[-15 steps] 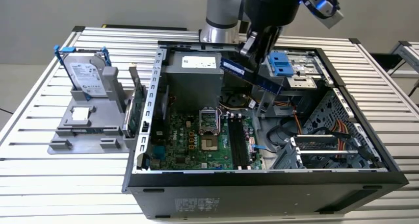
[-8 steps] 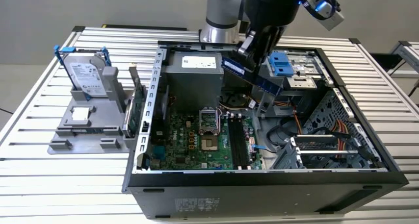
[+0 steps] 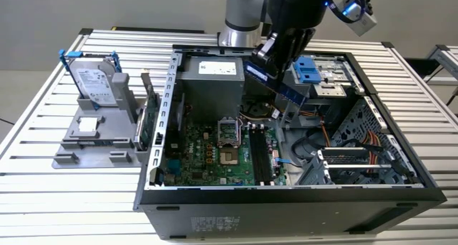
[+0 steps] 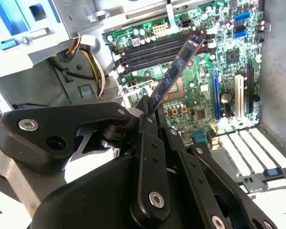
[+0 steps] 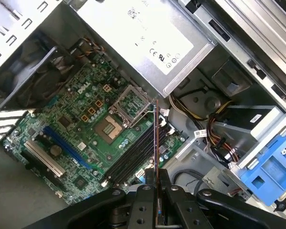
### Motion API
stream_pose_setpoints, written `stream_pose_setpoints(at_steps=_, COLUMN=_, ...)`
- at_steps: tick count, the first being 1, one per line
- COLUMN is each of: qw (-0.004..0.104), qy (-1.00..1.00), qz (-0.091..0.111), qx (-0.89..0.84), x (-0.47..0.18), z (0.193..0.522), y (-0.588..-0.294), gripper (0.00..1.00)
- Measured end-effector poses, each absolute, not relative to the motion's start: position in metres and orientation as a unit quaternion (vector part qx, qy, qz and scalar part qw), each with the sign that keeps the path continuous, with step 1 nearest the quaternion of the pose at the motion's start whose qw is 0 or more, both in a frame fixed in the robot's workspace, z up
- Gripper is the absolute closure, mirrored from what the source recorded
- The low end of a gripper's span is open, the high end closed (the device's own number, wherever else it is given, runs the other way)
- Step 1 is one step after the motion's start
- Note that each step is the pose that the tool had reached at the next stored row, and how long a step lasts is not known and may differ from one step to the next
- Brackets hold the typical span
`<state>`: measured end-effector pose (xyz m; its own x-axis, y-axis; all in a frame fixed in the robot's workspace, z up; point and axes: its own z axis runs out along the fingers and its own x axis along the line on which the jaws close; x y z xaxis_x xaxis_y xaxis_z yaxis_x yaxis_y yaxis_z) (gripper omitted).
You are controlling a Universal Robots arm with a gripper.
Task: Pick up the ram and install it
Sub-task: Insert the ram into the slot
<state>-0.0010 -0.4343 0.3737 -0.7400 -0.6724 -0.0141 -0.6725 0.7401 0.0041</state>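
Black linkages of the gripper [image 4: 148,110] are seen closest in both wrist views, and its fingers [image 4: 149,136] are clamped on the middle of the ram [image 4: 177,69]. The ram is shown as a long, narrow, thin dark blue board with a row of black chips along its face and a coppery edge at its far tip. In the first wrist view the ram [image 5: 155,138] is seen edge-on as a fine line. It is held tilted in the air inside the open computer case [image 3: 286,207], above the green motherboard [image 4: 200,81] and apart from the black memory slots [image 4: 150,51]. Past the slots a square processor socket [image 5: 108,128] is seen. Beyond that lies the grey power supply [image 5: 143,33], on which a white label is carried; its print is too small to be made out. A blue drive bracket [image 5: 271,171] is mounted in the bay beside it. In the exterior view the case is laid on its side on a slatted metal surface [image 3: 43,202]. On the exterior view's left a green expansion card [image 3: 149,113] is stood just beside the case wall. Farther left a silver hard drive [image 3: 93,81] with blue rails and a labelled face is propped upright in a grey stand [image 3: 93,143].
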Motion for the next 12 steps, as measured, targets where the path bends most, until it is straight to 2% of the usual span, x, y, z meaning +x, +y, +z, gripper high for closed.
stream_pose_setpoints(at_steps=12, qw=0.006, qy=0.954, qz=0.004, qx=-0.301, x=-0.0010, z=0.3737, y=-0.4343, gripper=1.00)
